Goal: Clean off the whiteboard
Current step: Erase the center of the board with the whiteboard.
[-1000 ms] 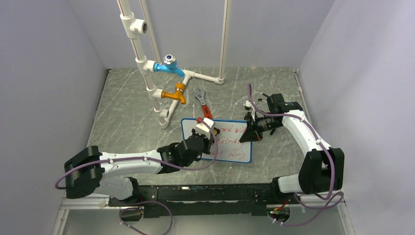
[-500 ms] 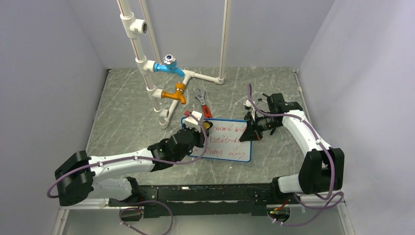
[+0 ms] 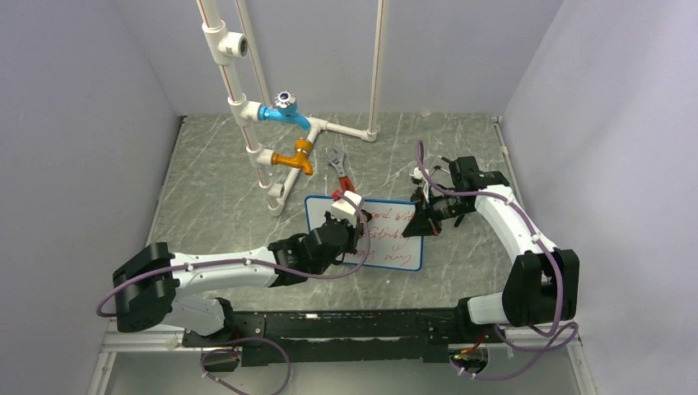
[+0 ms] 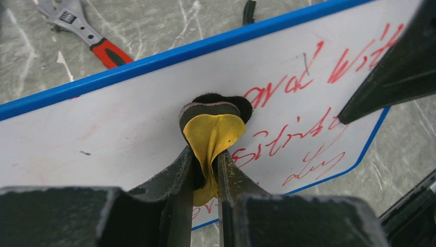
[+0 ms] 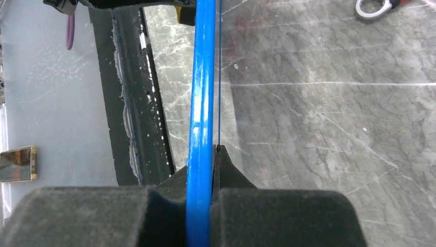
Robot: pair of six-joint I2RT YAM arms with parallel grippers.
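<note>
The whiteboard [image 3: 387,247] is a small white board with a thin blue frame, standing tilted on the table. Red handwriting [image 4: 303,134] covers its right part; its left part [image 4: 103,139] is wiped, with faint pink smears. My left gripper [image 4: 205,154] is shut on a yellow eraser with a black pad [image 4: 213,126] and presses it against the board's face, near the upper middle. In the top view the left gripper [image 3: 347,220] is over the board's left half. My right gripper [image 5: 213,154] is shut on the board's blue right edge [image 5: 201,92]; the top view shows it [image 3: 421,224] there too.
A red-handled adjustable wrench [image 3: 341,174] lies just behind the board, also in the left wrist view [image 4: 87,36]. A white pipe rig with a blue valve [image 3: 284,111] and an orange tap [image 3: 295,158] stands at the back left. Grey walls enclose the marble table [image 3: 214,197].
My left gripper swept the eraser left across the board's top, then back right to the upper middle. Some red writing at the left is gone. The right arm has not moved.
</note>
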